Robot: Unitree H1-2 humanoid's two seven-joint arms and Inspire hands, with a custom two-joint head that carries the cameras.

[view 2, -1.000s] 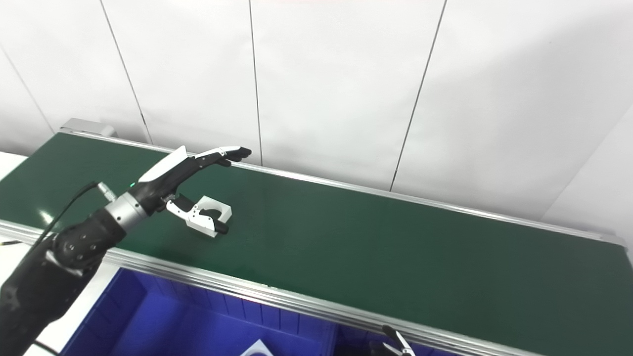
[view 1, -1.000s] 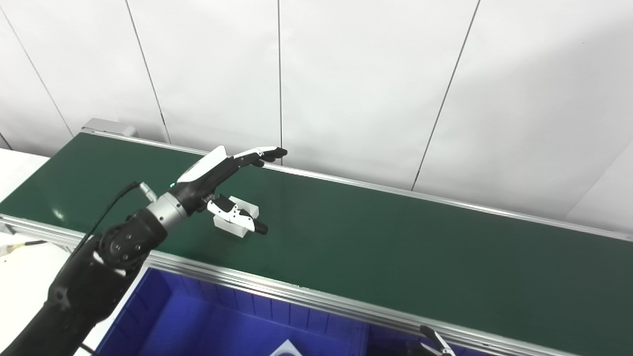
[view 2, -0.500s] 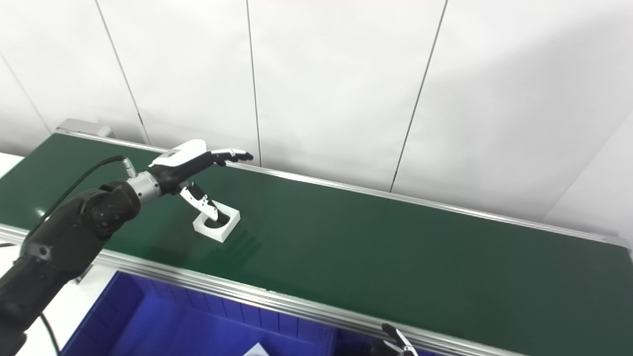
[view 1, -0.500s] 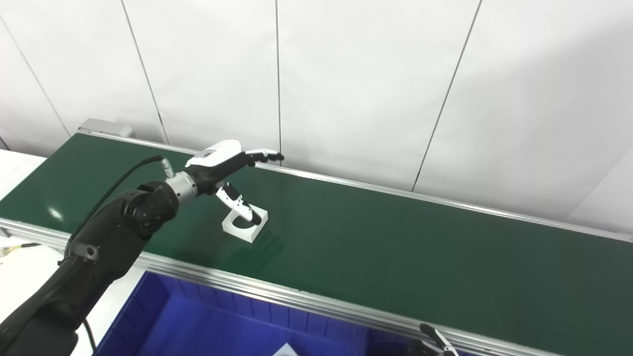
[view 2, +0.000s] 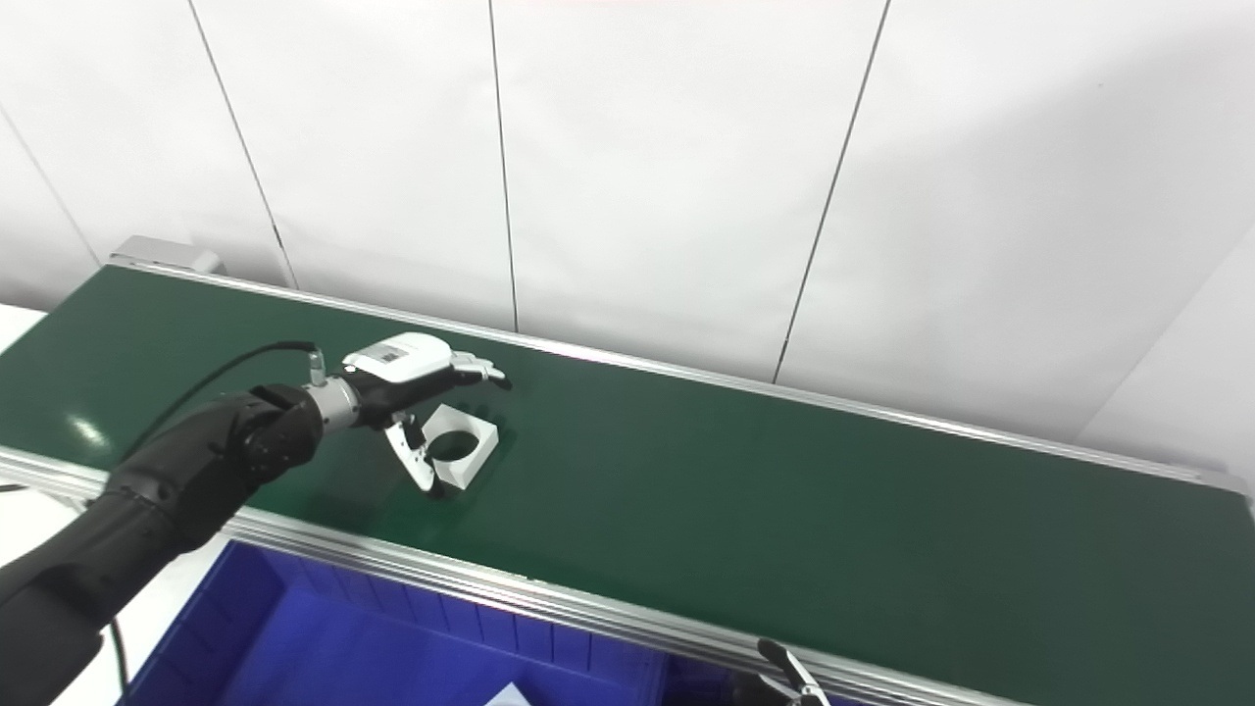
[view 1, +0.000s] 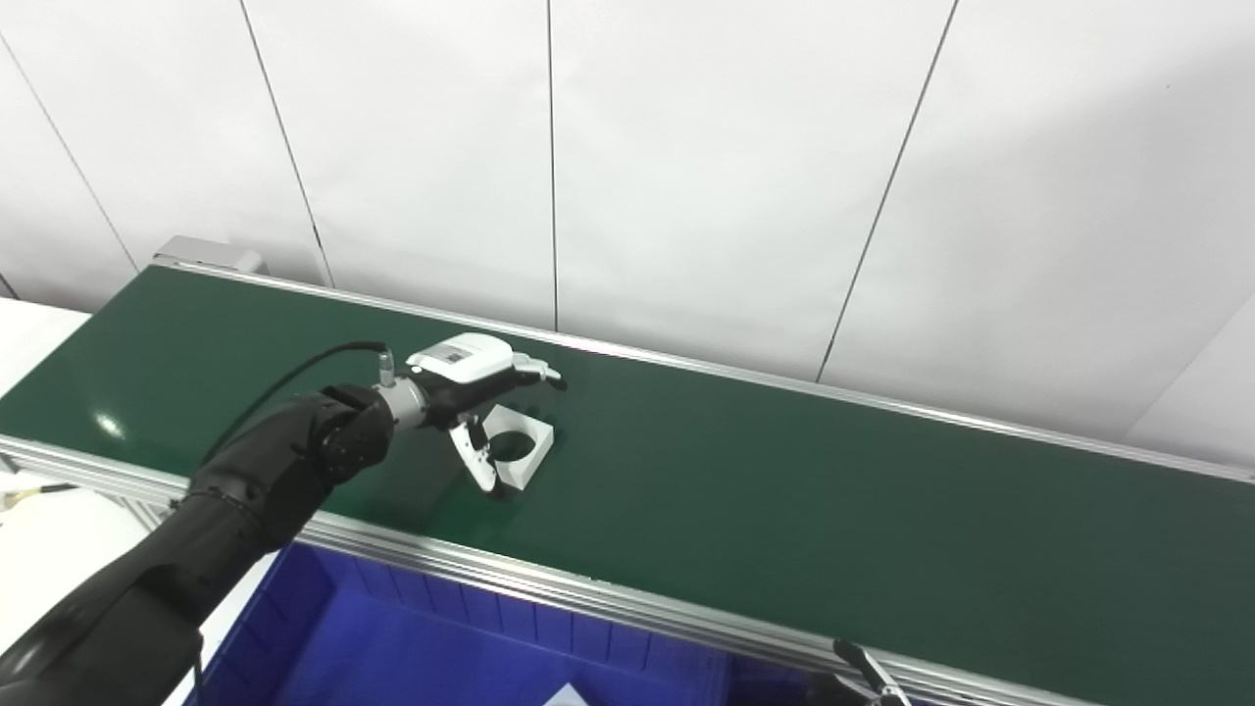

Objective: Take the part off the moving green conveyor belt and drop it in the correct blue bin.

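Observation:
A white square part (view 1: 536, 438) with a round hole lies flat on the green conveyor belt (view 1: 784, 490), left of its middle. My left hand (view 1: 466, 368) hovers low over the part's left side. The hand is open: its fingers (view 1: 537, 370) stretch out past the part's far edge, and the thumb (view 1: 477, 466) points down at the near left corner. I cannot tell whether the thumb touches the part. At the bottom edge only a small tip of my right hand (view 1: 863, 675) shows.
A blue bin (view 1: 412, 647) sits below the belt's near aluminium rail (view 1: 588, 593), with a white item (view 1: 569, 698) just showing inside it at the picture's edge. A white panelled wall runs behind the belt. A white table surface (view 1: 39, 549) lies at the far left.
The part has ridden the belt to the right. My left hand followed it and dropped lower, its thumb swinging from over the hole down to the part's near left corner.

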